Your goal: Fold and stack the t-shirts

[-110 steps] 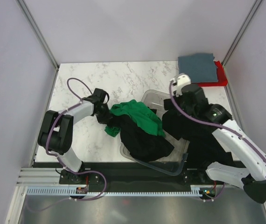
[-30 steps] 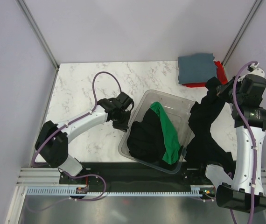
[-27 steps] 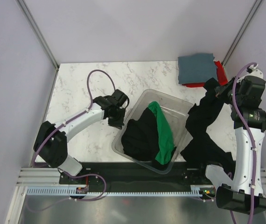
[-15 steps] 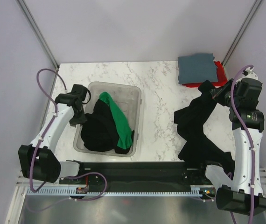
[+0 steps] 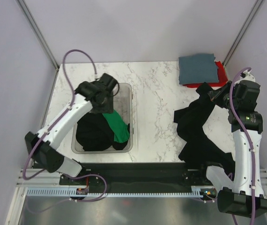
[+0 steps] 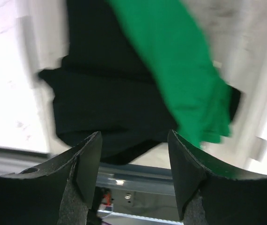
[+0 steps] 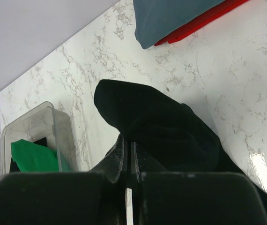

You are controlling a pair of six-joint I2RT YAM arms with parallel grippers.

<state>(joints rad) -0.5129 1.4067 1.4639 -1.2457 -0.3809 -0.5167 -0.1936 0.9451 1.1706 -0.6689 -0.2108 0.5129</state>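
A large black t-shirt (image 5: 194,129) hangs from my right gripper (image 5: 216,95), which is shut on its upper edge above the table's right side; its lower part drapes over the near edge. In the right wrist view the fingers (image 7: 129,154) pinch the black cloth (image 7: 166,126). My left gripper (image 5: 106,107) hovers open over the clear bin (image 5: 130,117), nothing between its fingers (image 6: 133,140). Below it lie a green t-shirt (image 6: 180,79) and another black t-shirt (image 6: 105,103). A folded slate grey-blue t-shirt (image 5: 198,68) lies on a red one (image 5: 221,77) at the back right.
The clear plastic bin stands at the table's left, its long side running front to back. Marble tabletop (image 5: 154,103) lies between the bin and the hanging shirt. Grey walls enclose the table on three sides; a metal rail (image 5: 138,192) runs along the near edge.
The bin has slid from the table's middle to the left with the left arm. The left gripper has opened and now stands over the bin. The right gripper still holds the black t-shirt.
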